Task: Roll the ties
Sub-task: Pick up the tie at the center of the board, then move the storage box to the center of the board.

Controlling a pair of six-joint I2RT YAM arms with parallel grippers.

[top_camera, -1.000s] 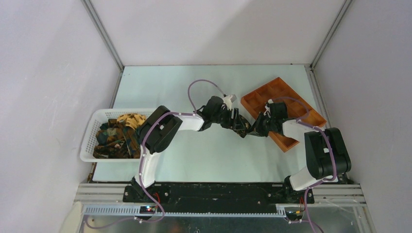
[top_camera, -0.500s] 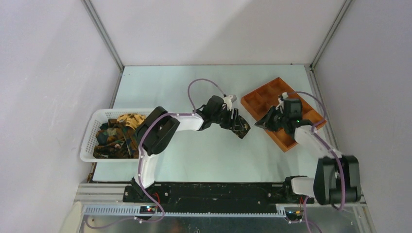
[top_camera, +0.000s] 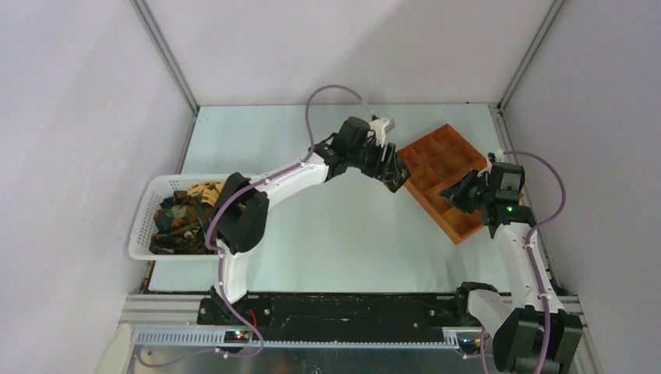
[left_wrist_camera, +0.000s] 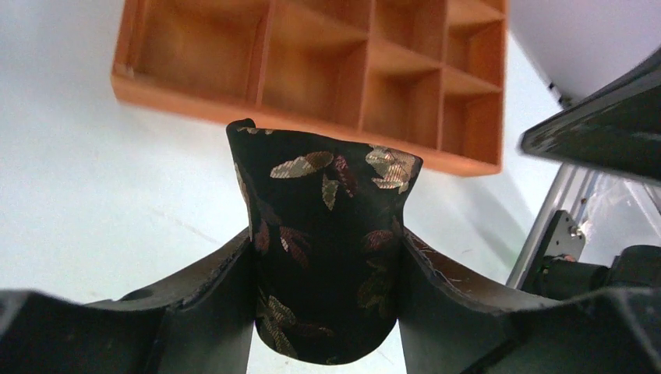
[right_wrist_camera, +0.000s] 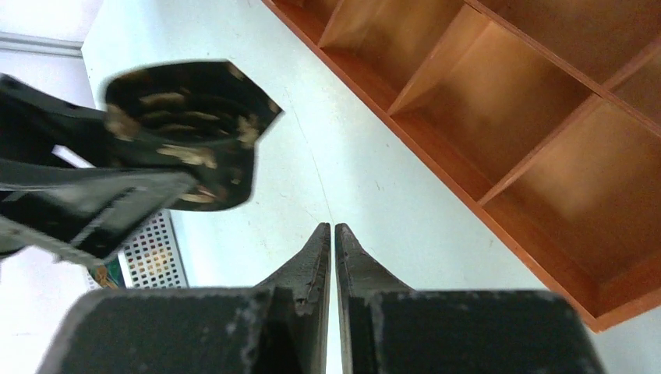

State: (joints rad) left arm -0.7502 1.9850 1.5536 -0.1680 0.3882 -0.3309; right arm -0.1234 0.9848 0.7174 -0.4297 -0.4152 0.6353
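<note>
My left gripper point(top_camera: 392, 169) is part open around a rolled tie point(top_camera: 394, 172), dark with gold and brown leaves, and holds it above the table at the near-left edge of the orange compartment tray point(top_camera: 450, 148). In the left wrist view the rolled tie point(left_wrist_camera: 327, 234) sits squeezed between both fingers, with the tray point(left_wrist_camera: 312, 54) just beyond it. My right gripper point(top_camera: 460, 192) is shut and empty over the tray's near part; in the right wrist view its fingertips point(right_wrist_camera: 333, 230) are pressed together, and the rolled tie point(right_wrist_camera: 191, 132) shows at upper left. Several more ties point(top_camera: 185, 214) lie in the white basket.
The white mesh basket point(top_camera: 148, 214) stands at the left edge of the table. The orange tray's compartments point(right_wrist_camera: 546, 117) are open on top. Grey walls enclose the table on three sides. The arm bases stand at the near edge.
My left gripper carried the rolled tie up and back to the tray's edge. My right gripper stayed shut and drew away to the right over the tray.
</note>
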